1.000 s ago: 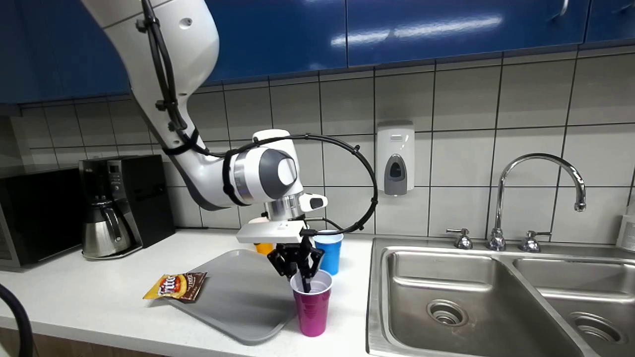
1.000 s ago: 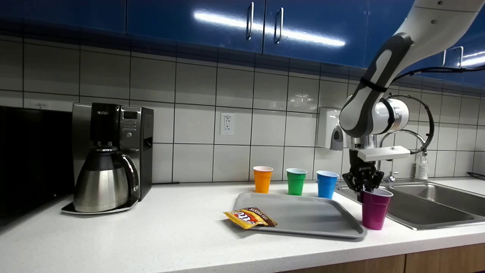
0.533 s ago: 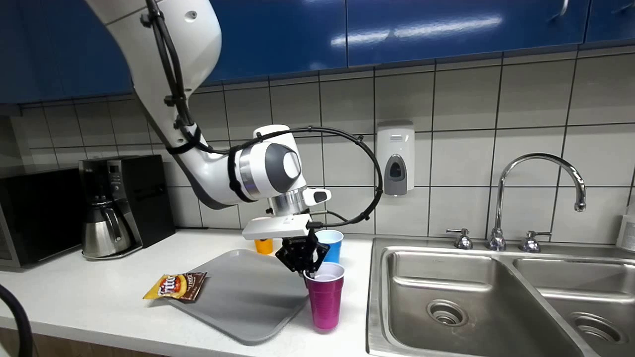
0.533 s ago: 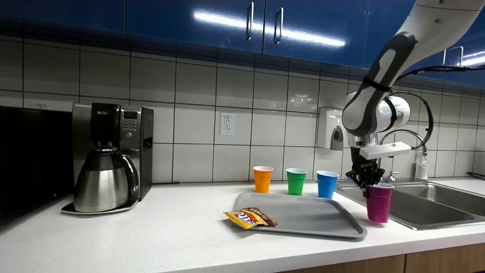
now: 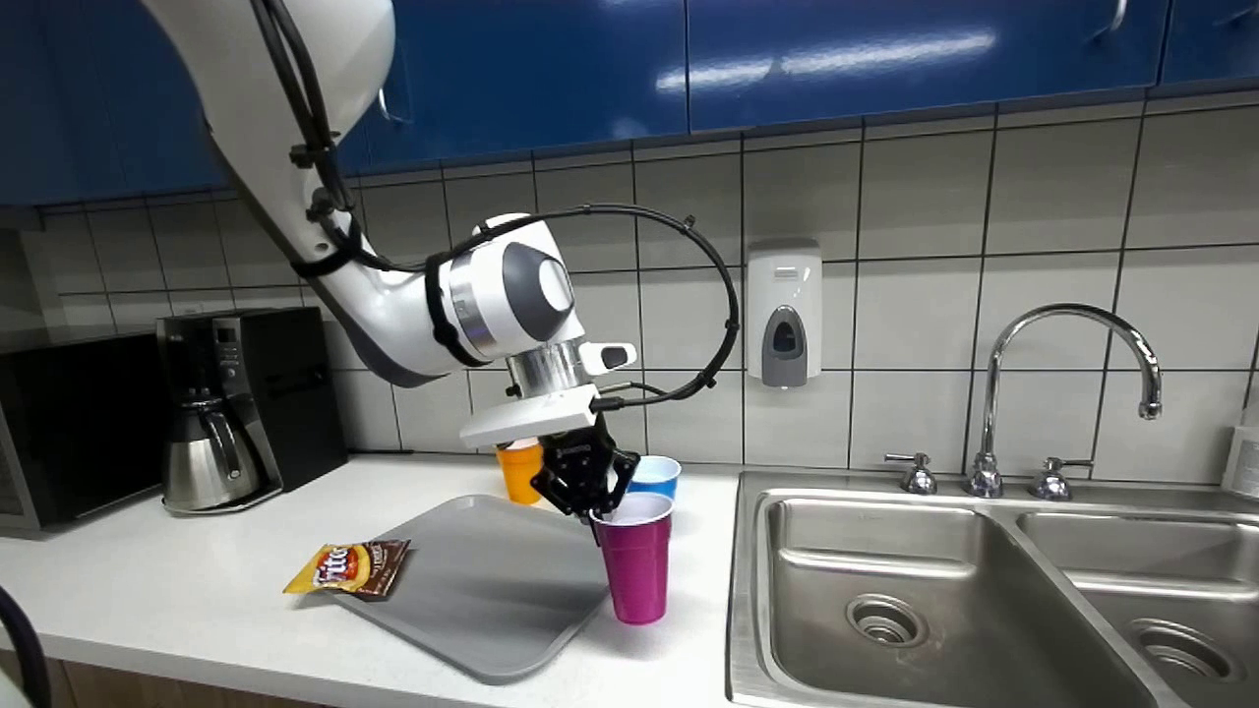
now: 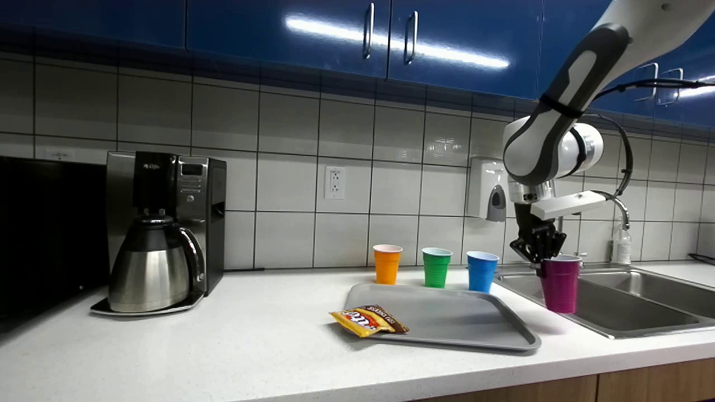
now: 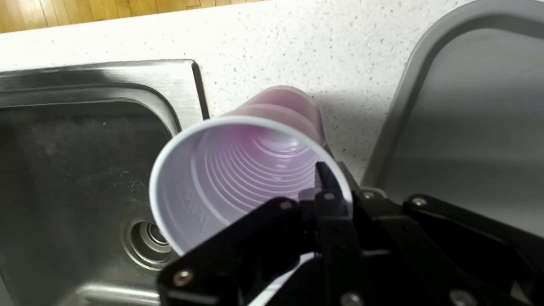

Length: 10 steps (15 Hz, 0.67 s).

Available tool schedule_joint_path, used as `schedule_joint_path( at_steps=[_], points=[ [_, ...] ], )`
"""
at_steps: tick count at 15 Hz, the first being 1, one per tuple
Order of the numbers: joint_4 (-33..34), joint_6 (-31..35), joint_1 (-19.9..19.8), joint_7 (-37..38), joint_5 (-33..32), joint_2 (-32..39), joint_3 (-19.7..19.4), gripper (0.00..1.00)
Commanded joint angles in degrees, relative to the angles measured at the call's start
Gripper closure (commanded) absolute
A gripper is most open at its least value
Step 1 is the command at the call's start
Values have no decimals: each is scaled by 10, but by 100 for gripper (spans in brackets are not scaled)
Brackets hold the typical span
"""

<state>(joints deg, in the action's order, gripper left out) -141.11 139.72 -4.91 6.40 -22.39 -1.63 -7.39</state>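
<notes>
Nearest to us, in the wrist view, is the Robotiq gripper (image 7: 338, 172), and it is clenched on the wall of a magenta plastic cup (image 7: 250, 170): one finger is inside the rim, the other is outside. We can look into the white interior of this cup, with its fine ridges, down to the bottom. In both exterior views we see the cup held with its mouth upward, and its base is apart from the white countertop (image 6: 223, 346); its place is above the strip between the grey serving tray (image 6: 463, 318) and the double-bowl steel sink (image 5: 750, 580).

The tray lies flat, near to the cup. On its corner rests a snack bag (image 6: 368, 322), yellow and brown, whose label seems to read Fritos; one part of it reaches out over the tray's edge. Near the far edge of the tray, we count three cups, standing upright in a row: the blue plastic cup (image 6: 481, 273), the green plastic cup (image 6: 435, 271) and the orange plastic cup (image 6: 386, 268).

Farther, we find the gooseneck faucet (image 5: 990, 413) at the back of the sink, and the coffee maker (image 6: 195, 206) with its steel carafe (image 6: 149, 276). On the tiled wall (image 6: 285, 240) are mounted the soap dispenser (image 5: 784, 305) and the electrical outlet (image 6: 335, 182). Above them, we see glossy blue cabinets (image 6: 469, 33).
</notes>
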Motion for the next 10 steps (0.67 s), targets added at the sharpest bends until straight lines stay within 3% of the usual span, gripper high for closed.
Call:
schedule_joint_path(
  at_steps=[1,10],
  points=[
    [-26,-28,9,6,21,-51,23,99],
    [-44,-15,38,4,47,-55,68,99]
  ],
)
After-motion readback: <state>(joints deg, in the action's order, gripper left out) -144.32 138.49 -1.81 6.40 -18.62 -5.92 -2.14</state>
